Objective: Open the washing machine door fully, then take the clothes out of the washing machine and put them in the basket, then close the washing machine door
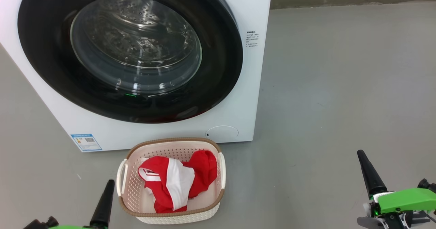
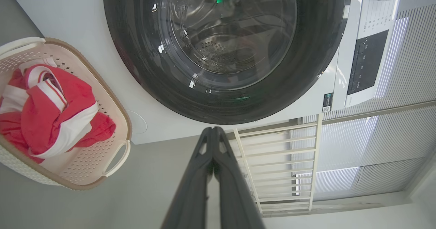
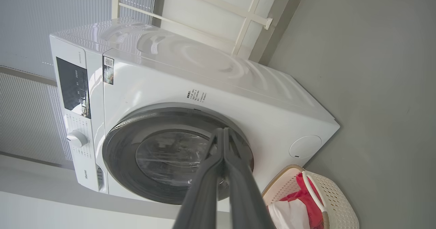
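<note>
You're on the last step: clothes sit in the basket, door looks shut flush on the washer, left claw and right claw are pinched closed and empty, so next you only need to verify the latch.

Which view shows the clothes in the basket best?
Head view: the clothes lie whole in the basket, seen from above. The left wrist view crops them at its edge; the right wrist view catches just a corner.
</note>
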`<state>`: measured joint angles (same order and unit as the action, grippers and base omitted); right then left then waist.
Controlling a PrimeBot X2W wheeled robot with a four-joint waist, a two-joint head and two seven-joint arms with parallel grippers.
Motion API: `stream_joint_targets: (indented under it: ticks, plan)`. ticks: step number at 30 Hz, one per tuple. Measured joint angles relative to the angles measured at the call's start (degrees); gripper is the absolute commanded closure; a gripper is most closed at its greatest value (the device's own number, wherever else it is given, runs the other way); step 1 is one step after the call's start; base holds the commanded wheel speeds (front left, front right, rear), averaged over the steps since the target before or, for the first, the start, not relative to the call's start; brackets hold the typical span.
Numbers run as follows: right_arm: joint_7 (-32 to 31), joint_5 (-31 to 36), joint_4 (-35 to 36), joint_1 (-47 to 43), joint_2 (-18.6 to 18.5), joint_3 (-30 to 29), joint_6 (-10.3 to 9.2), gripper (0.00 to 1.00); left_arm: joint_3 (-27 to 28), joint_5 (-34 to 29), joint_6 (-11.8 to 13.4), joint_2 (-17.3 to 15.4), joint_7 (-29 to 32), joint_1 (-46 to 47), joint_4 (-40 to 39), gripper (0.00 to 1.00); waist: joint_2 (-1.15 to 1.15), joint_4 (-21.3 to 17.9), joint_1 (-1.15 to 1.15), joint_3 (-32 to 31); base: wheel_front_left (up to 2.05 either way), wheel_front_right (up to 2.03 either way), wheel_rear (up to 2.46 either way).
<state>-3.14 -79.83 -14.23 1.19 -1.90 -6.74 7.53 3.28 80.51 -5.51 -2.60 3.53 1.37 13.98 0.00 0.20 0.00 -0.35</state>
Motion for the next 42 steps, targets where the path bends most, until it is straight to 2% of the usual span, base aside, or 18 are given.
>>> stream_joint_targets:
  ticks: [18, 42]
  plan:
    - [-2.9, -12.1, -1.2, 2.3, -0.2, -0.3, -0.01, 1.0, 1.2, 11.0, -1.4, 0.2, 2.6, 2.6, 1.2, 1.0, 0.0, -0.2, 0.0, 0.5, 0.0, 0.0, 0.0]
    - [-2.9, -12.4, -1.2, 2.6, -0.2, -0.5, -0.07, 1.0, 1.3, 11.3, -1.6, 0.2, 2.6, 2.6, 1.3, 1.0, 0.0, -0.2, 0.0, 0.5, 0.0, 0.0, 0.0]
